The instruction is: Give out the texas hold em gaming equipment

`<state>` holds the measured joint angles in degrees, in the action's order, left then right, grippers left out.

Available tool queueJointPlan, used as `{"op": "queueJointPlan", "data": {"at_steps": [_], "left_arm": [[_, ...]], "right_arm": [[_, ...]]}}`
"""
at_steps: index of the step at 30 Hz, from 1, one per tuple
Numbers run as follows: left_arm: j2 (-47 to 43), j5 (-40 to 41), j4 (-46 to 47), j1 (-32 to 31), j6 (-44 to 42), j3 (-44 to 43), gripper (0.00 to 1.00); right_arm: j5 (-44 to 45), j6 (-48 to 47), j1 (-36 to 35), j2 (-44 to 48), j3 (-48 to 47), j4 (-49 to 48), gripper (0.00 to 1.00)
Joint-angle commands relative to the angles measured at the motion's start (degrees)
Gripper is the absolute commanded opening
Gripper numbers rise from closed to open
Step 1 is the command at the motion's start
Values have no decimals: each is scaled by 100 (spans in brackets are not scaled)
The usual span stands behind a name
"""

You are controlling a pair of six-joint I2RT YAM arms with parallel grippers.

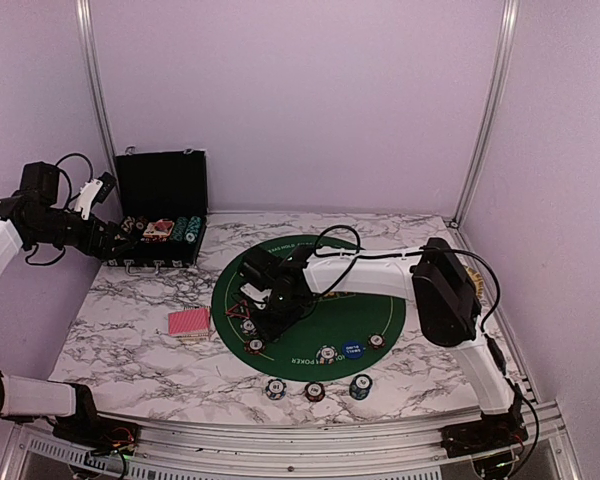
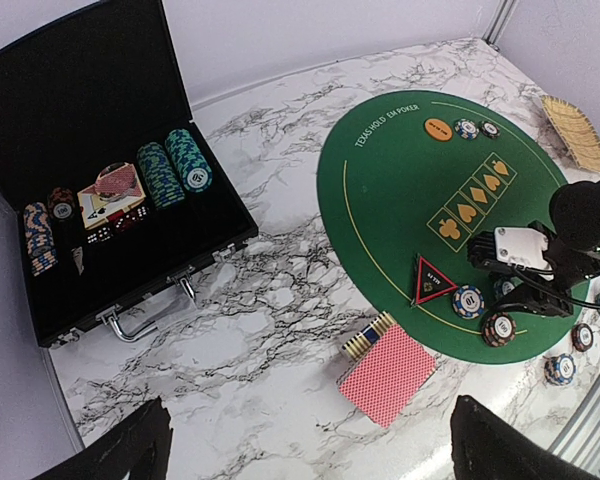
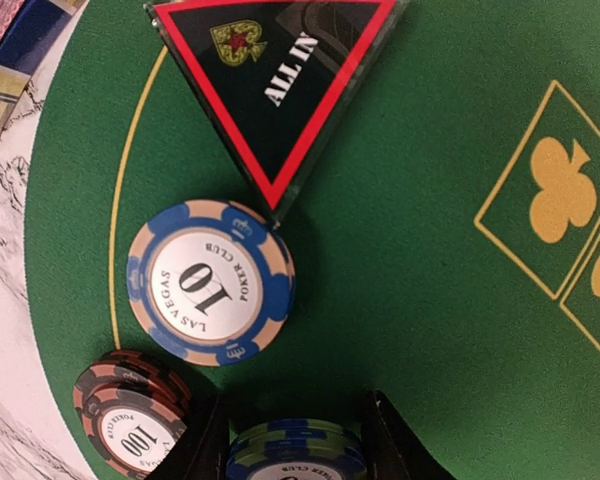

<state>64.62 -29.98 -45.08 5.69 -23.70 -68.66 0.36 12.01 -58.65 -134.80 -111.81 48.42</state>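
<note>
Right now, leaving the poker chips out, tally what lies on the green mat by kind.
Orange button disc: 1
Blue button disc: 1
ALL IN triangle: 1
Total: 3

Pale lilac walls (image 1: 300, 100) close in the space at the back and on both sides, plain and unmarked. Two slim aluminium posts rise along the wall joints, one at the back left (image 1: 95, 90) and one at the back right (image 1: 488, 110). The table (image 1: 130, 330) has a white marble-patterned top with grey veining, and an aluminium rail (image 1: 280, 440) runs along its near edge. A round green felt mat (image 1: 380, 315) lies on the middle of it. The light is even and soft, casting only faint shadows.
</note>
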Motion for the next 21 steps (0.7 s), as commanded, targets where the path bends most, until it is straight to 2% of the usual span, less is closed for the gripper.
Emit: {"op": "queueJointPlan", "data": {"at_steps": [1, 4, 9, 14, 21], "left_arm": [[-62, -60, -107, 11, -99, -15, 99], [-55, -54, -107, 11, -104, -7, 99], [-50, -63, -108, 11, -96, 22, 99], [-71, -57, -107, 11, -94, 24, 99], [-66, -68, -111, 11, -99, 44, 99]], "right_arm": [[-158, 12, 12, -125, -142, -105, 39], [-145, 26, 34, -93, -86, -105, 47], [-139, 38, 90, 20, -26, -130, 53], [-167, 47, 99, 130, -25, -158, 54], [-189, 72, 164, 428, 70, -186, 50]]}}
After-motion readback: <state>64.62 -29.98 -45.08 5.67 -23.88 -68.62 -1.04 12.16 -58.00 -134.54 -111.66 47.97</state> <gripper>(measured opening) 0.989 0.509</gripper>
